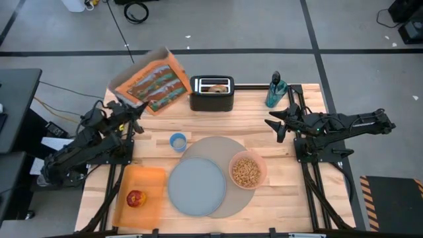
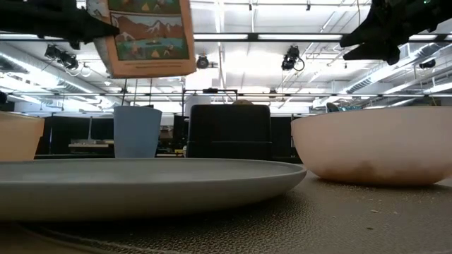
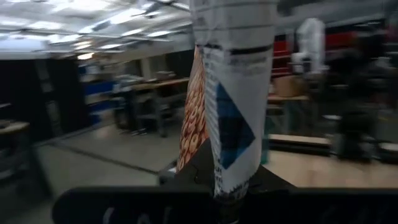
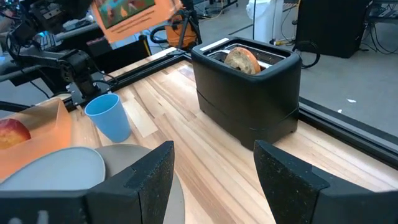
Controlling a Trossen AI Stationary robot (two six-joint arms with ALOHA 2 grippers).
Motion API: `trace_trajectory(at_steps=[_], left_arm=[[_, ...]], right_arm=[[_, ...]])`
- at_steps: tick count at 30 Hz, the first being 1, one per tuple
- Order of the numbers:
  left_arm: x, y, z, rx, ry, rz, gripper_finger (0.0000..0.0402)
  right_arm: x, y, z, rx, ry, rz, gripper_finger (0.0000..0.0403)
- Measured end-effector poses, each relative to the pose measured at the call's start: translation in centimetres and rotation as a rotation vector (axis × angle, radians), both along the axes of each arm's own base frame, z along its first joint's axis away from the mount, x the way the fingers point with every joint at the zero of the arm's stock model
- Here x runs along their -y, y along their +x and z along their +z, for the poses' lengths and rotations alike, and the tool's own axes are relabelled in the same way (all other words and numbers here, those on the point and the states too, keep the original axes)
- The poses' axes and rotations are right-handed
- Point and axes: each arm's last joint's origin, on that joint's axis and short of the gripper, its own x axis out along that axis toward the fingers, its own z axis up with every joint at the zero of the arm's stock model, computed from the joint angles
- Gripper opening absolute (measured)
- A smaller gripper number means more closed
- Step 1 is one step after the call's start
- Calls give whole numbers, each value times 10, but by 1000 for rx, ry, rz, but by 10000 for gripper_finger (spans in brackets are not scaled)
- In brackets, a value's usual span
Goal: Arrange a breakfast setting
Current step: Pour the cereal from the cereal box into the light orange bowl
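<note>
My left gripper point(image 1: 134, 108) is shut on an orange cereal box point(image 1: 153, 82), held in the air over the table's far left corner. In the left wrist view the box point(image 3: 233, 93) shows edge-on. My right gripper point(image 1: 273, 125) is open and empty point(image 4: 211, 180) at the right, above the table, pointing toward the black toaster point(image 1: 211, 93). The toasted bagel point(image 4: 242, 60) stands in the toaster's slot. The blue-grey plate point(image 1: 196, 187) and the pink bowl of cereal point(image 1: 247, 170) sit on the round grey mat point(image 1: 218, 149). The red apple point(image 1: 136, 198) lies on the orange board point(image 1: 149, 182). No spoon shows. My left gripper pinches the cereal box between its two fingers at the box's near left end point(image 1: 140, 100). The fingers come from the table's near left, along the box. The box's narrow side point(image 3: 236, 162) faces the wrist camera. The box is lifted clear of the table and tilted.
A blue cup point(image 1: 178, 141) stands left of the mat's far edge. A green bottle point(image 1: 276, 89) stands at the far right, near my right arm. Bare wood lies between the toaster and the mat.
</note>
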Motion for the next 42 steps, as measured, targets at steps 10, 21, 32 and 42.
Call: trace_trajectory(at_steps=[10, 21, 32, 42], left_arm=[[-5, -4, -9, -11, -101, 219, 11], [-13, 3, -46, -49, -209, 332, 11], [-16, 4, -67, -137, -278, 399, 11], [-11, 4, -73, -144, -334, 468, 11]], right_arm=[[0, 1, 2, 17, -3, 1, 228], [0, 1, 2, 7, -20, 6, 228], [0, 1, 2, 12, -8, 8, 228], [0, 1, 2, 13, -5, 9, 228]])
